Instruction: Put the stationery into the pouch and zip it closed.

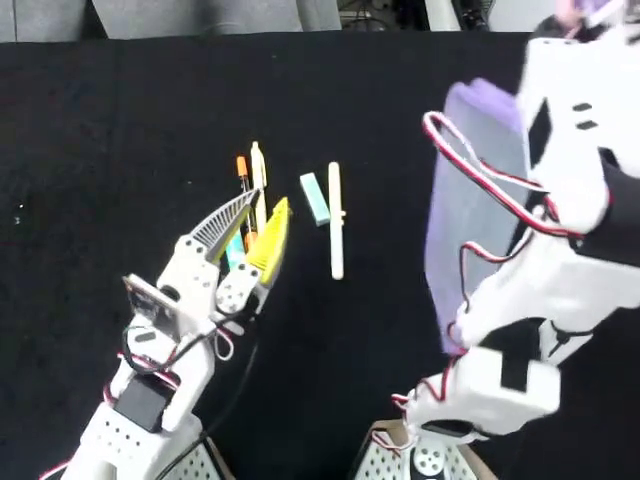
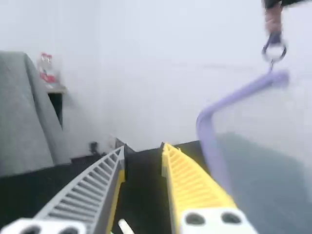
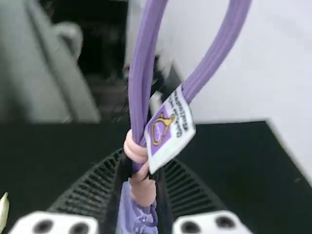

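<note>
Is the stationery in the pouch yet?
Out: the pens and a teal bar lie on the black table, apart from the lifted pouch.

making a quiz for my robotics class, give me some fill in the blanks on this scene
1. The right hand is shut on the strap of a ___ pouch.
2. The left hand has one grey finger and one ___ finger.
3. The teal stick lies on a ___ tabletop.
Missing words: purple; yellow; black.

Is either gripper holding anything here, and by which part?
The right gripper grips the purple pouch by its strap beside the label; left gripper is open, empty.
</note>
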Motion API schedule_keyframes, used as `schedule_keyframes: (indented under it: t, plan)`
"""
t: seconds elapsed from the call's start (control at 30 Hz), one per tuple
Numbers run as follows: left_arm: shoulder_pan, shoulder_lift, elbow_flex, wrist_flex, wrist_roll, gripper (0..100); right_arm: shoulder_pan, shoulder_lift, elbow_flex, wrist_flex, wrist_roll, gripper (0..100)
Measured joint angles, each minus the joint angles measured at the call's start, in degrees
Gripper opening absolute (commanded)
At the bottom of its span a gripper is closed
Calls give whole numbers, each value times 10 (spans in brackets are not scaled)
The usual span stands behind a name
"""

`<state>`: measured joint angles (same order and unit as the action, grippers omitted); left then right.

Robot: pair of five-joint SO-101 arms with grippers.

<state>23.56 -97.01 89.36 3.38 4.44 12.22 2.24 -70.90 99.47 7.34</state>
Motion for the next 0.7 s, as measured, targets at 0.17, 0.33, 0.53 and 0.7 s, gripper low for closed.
schedule_keyframes:
  t: [0.17, 0.33, 0.53, 0.7]
  plan:
    - [18, 167, -68, 0, 11, 167, -51, -50, 164, -2, -2, 11]
    - [105, 320, -148, 0, 11, 167, -79, -74, 284, -33, -3, 11]
    - [195, 411, -208, 0, 11, 167, -84, -118, 383, -64, -3, 11]
    - [200, 487, -252, -40, 11, 167, -84, -155, 462, -113, -3, 11]
